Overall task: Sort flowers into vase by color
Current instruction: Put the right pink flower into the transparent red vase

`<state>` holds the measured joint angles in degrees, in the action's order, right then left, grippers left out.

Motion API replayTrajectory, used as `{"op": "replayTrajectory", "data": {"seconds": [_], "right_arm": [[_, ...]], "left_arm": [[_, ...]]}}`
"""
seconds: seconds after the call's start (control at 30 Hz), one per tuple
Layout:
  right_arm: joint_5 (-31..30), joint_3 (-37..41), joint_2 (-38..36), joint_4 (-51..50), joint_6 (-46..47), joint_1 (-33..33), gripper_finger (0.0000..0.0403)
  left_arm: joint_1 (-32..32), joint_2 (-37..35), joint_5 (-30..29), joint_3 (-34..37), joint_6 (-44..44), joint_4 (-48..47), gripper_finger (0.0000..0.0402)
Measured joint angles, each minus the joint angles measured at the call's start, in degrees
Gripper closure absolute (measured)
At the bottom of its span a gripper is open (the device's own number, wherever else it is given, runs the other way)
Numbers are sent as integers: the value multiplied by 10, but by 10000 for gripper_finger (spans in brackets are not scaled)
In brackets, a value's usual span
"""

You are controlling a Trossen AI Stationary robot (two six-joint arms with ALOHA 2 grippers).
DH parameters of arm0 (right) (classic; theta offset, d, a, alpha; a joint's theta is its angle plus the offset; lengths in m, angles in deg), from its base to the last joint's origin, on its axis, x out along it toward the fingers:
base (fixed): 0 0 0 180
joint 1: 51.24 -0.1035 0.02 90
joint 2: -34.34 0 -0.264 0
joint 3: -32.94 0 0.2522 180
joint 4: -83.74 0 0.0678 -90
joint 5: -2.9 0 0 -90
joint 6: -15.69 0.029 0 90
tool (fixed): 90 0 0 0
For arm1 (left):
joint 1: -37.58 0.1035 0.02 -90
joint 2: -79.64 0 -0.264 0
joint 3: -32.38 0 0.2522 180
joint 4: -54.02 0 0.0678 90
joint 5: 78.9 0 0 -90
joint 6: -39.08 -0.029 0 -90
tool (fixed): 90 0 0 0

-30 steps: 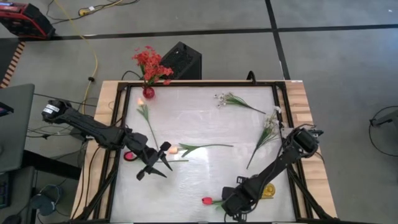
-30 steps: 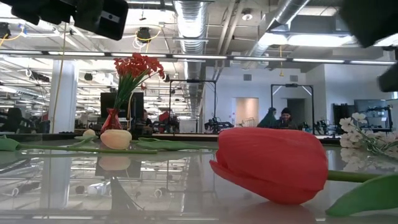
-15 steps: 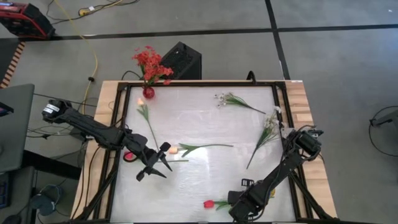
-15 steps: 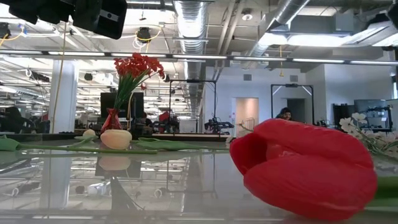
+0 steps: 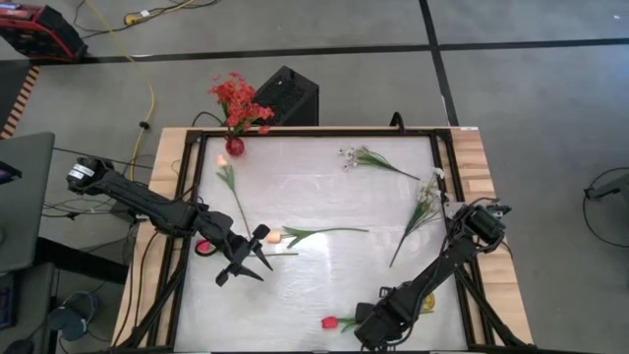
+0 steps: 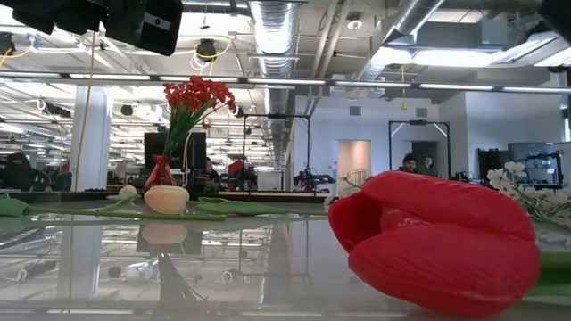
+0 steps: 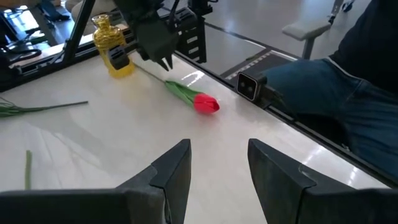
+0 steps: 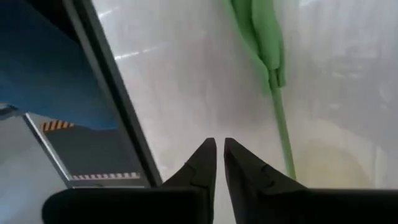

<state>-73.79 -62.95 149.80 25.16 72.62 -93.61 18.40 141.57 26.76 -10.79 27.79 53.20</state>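
Observation:
A red tulip lies on the white table by the near edge, and its bloom fills the low view. My right gripper points steeply down beside its green stem; the fingers are shut with nothing between them. In the left wrist view it hangs over the stem behind the bloom. My left gripper hovers open over the table's left half. A red vase with red blooms stands at the far left corner. My right gripper comes from above with its fingers shut just beside the tulip's stem, which runs past the outer side of one finger. Whether that finger touches the stem, I cannot tell. The tulip lies flat on the table.
A pale orange tulip lies mid-table, another at the left. Two white sprigs lie at the far right. A yellow vase stands by the right arm, a small red thing under the left arm.
The red tulip has been shoved: in the low view its bloom has turned and slid to the right and looms larger, then lies still for the last half second. My right gripper has shifted a little along the near edge over the stem.

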Motion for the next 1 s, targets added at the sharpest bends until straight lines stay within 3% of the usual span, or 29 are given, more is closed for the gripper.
{"op": "replayTrajectory", "data": {"seconds": [0.4,0.8,1.0], "right_arm": [[-30,-27,0,-64,-37,13,335],[-57,5,1,-69,-42,7,219],[-48,30,0,-20,-57,4,216]], "left_arm": [[0,0,0,0,5,-2,253],[0,0,0,0,5,-8,253],[0,0,0,0,6,-13,253]]}}
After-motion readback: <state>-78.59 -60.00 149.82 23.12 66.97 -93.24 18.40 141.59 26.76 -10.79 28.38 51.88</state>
